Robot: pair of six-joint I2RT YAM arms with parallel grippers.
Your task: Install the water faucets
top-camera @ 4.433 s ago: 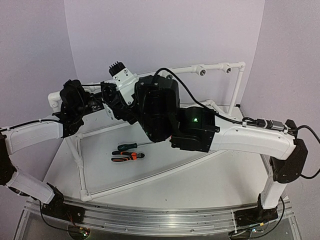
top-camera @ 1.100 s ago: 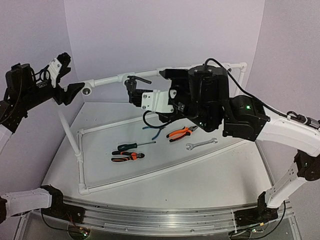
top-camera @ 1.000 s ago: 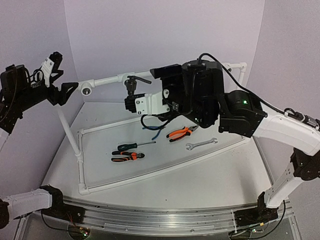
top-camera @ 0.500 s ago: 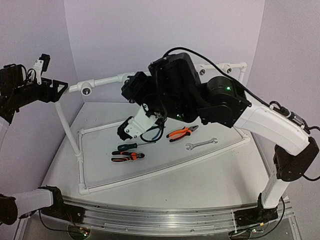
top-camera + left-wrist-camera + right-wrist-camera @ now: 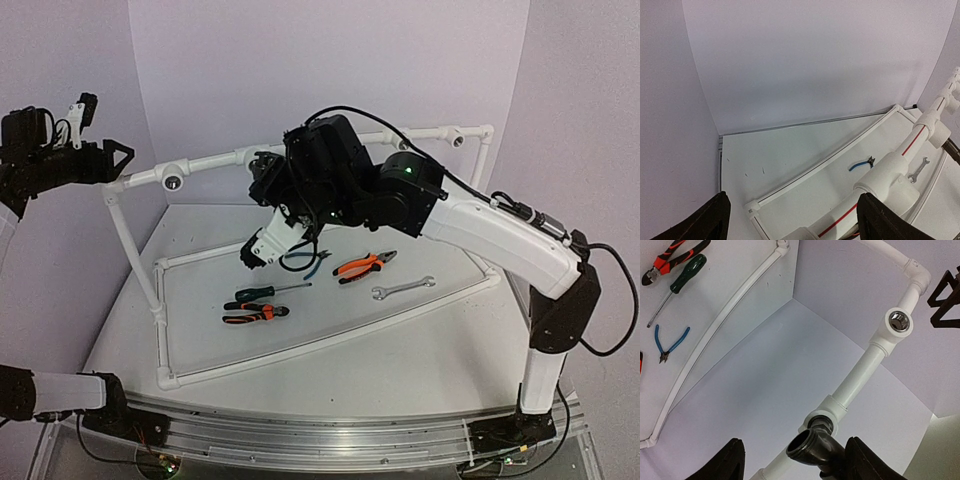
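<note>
The water faucet (image 5: 815, 445) is a dark tap screwed into a white tee (image 5: 836, 407) on the upper rail of the pipe frame, with its round spout mouth facing my right wrist camera. My right gripper (image 5: 795, 440) is open. Its jaws stand on either side of the faucet, with the right finger (image 5: 862, 460) against the body and the left finger (image 5: 732, 460) well clear. From above, the faucet (image 5: 265, 162) is mostly hidden by the right arm. My left gripper (image 5: 112, 158) is open at the frame's left corner with nothing in it, and the rail (image 5: 890, 172) passes by its right finger.
A green-handled screwdriver (image 5: 262, 291), two orange pliers (image 5: 255, 315) (image 5: 363, 265), blue cutters (image 5: 310, 262) and a wrench (image 5: 403, 289) lie on the table inside the pipe frame's lower loop (image 5: 160, 330). Open tees (image 5: 172, 180) (image 5: 455, 138) sit along the upper rail.
My right wrist has rolled over at the faucet, swinging its white mount down, and its jaws have narrowed around the tap. My left arm has drawn back left, away from the rail's tee.
</note>
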